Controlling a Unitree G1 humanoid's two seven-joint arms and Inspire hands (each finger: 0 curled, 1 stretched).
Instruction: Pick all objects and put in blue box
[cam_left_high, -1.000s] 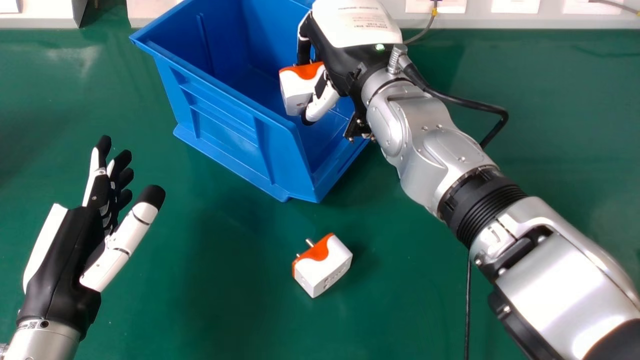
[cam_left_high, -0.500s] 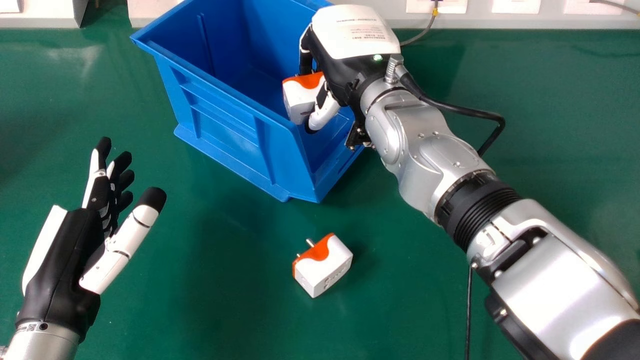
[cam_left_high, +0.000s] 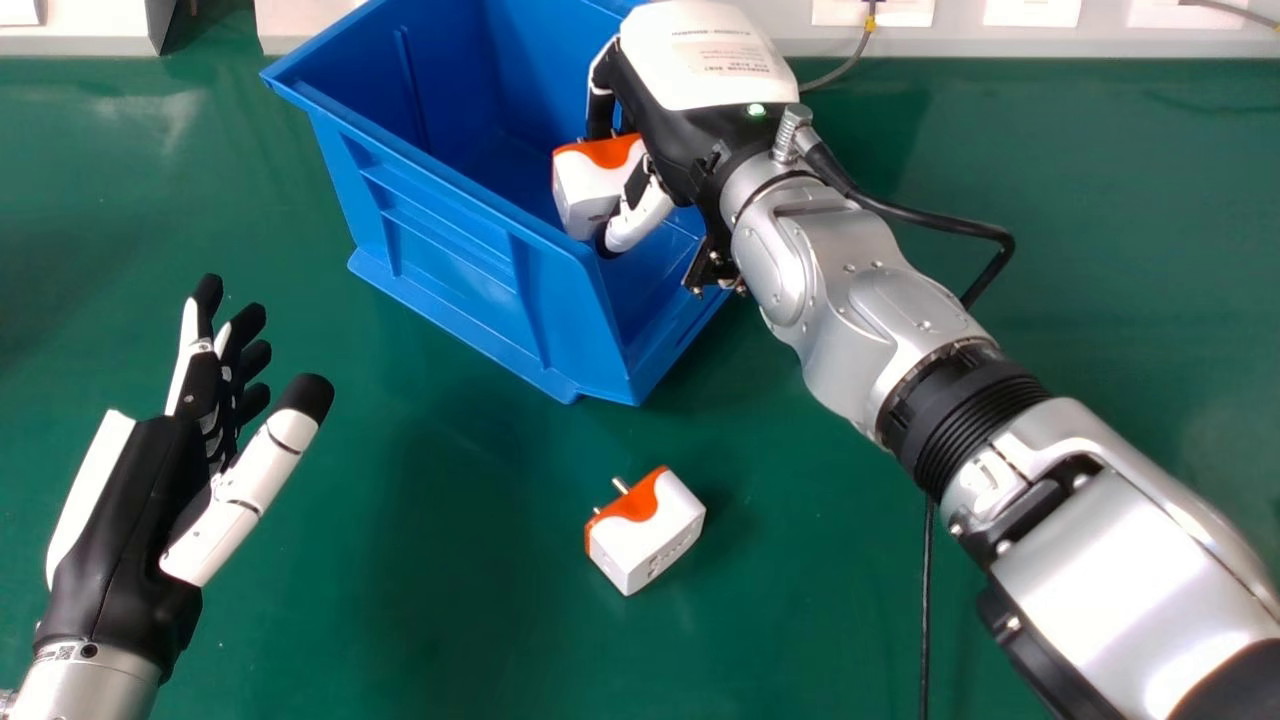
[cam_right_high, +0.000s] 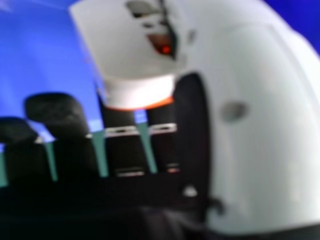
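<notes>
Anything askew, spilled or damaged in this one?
Only a slight skew: the blue box sits upright but at a slant to the table's back edge. I see nothing spilled or visibly damaged. The white-and-orange adapter on the table simply looks not yet picked.

No print can be read (too small).

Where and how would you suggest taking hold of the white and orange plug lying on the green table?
I would grip the plug by its blocky white body, coming down from above, with thumb and fingers against the two opposite ends beside the orange face. The top is exposed, and the metal pins jut from that face, so this hold should keep clear of them.
</notes>
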